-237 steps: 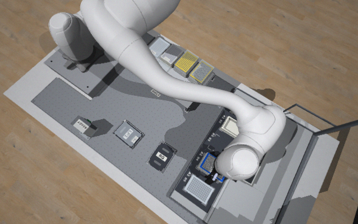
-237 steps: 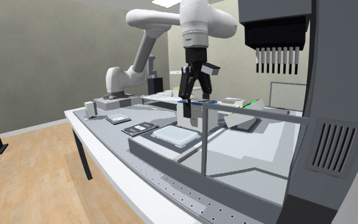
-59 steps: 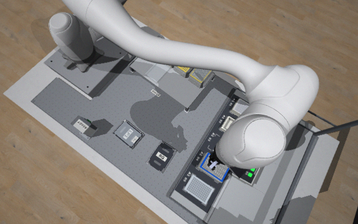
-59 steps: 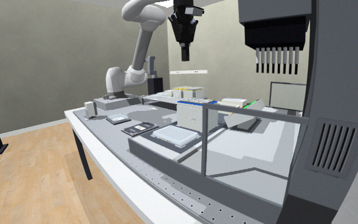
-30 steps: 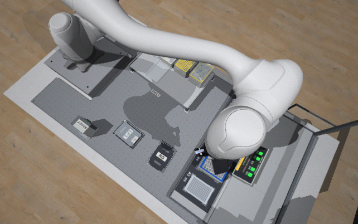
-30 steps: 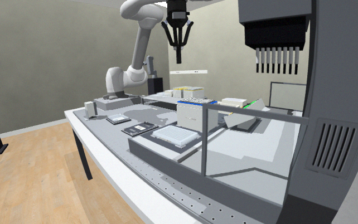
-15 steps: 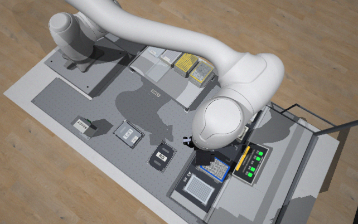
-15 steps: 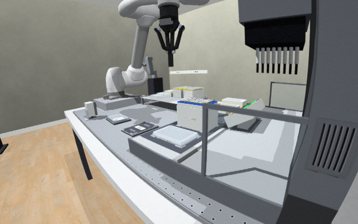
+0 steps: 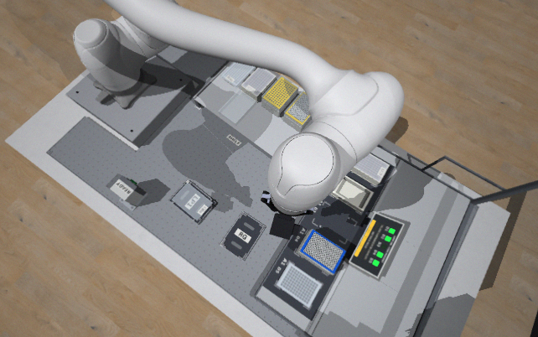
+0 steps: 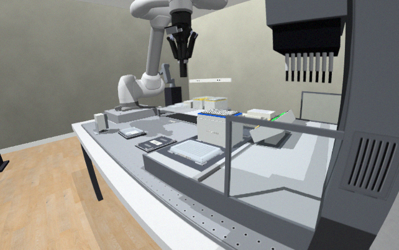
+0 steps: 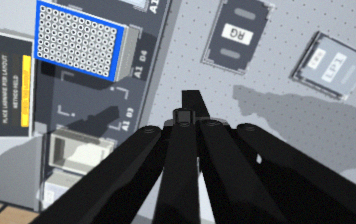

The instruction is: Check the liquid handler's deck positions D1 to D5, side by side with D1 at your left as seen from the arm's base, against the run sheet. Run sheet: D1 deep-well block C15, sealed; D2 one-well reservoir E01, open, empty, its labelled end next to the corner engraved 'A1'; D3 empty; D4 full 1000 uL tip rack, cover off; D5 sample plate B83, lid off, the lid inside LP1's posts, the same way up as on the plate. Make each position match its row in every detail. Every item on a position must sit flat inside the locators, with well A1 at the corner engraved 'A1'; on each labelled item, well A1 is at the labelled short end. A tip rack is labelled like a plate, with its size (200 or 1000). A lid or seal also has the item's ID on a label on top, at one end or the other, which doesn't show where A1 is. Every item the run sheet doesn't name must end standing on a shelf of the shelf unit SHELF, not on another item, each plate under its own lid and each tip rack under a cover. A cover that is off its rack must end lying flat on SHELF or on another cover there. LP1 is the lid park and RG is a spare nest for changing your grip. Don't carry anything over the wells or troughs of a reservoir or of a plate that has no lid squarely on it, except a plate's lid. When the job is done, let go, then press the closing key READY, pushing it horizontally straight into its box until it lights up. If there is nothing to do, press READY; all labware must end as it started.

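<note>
1. Deck positions on the liquid handler run as a dark row at the lower right of the top view: a white sample plate (image 9: 299,284) with a fine well grid lies flat at D5, nearest the frame's bottom edge.
2. Beside it at D4 stands the blue-rimmed tip rack (image 9: 323,251), a tall pale block with a dotted top, uncovered.
3. D3 (image 11: 92,110) shows only dark matte deck with white corner brackets in the wrist view.
4. Next comes the cream one-well reservoir (image 9: 353,192), an open rectangular trough, then a pale block (image 9: 371,167) with a gridded top.
5. LP1 (image 9: 193,201), a grey nest with corner posts, carries a flat translucent lid; RG (image 9: 243,235) is a dark nest with two slots, lying between LP1 and the deck.
6. READY (image 9: 125,191) is a small grey box near the left edge of the perforated grey table (image 9: 92,155).
7. The gripper (image 10: 183,73), glossy black, hangs high above the table with its fingers closed together on nothing; in the wrist view its tip sits just right of D3, over the perforated surface.
</note>
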{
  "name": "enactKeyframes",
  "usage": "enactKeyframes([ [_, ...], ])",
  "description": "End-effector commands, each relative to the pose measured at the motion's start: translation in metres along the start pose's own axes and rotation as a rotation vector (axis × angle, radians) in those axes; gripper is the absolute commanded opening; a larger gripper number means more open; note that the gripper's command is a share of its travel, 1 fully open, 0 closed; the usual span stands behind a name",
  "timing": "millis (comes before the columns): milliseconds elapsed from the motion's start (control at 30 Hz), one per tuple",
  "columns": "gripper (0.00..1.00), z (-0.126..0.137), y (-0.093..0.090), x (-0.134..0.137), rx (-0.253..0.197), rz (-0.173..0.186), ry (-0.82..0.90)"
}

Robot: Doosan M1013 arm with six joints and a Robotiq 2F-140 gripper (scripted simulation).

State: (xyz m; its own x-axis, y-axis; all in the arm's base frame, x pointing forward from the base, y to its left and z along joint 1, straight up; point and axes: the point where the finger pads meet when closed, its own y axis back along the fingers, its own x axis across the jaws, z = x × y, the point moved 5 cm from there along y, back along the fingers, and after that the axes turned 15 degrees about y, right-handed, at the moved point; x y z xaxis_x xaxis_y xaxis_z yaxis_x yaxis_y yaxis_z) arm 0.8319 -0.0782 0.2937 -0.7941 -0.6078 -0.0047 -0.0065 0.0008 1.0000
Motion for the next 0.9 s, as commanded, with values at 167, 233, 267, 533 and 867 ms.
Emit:
enactKeyframes([
  [167, 0.1, 0.0, 0.001, 0.0, 0.002, -0.001, -0.138],
  [233, 0.1, 0.0, 0.001, 0.0, 0.002, -0.001, -0.178],
  [267, 0.1, 0.0, 0.001, 0.0, 0.002, -0.001, -0.198],
  [533, 0.1, 0.0, 0.001, 0.0, 0.002, -0.001, -0.358],
  [867, 0.1, -0.028, 0.001, 0.02, 0.002, -0.001, -0.365],
])
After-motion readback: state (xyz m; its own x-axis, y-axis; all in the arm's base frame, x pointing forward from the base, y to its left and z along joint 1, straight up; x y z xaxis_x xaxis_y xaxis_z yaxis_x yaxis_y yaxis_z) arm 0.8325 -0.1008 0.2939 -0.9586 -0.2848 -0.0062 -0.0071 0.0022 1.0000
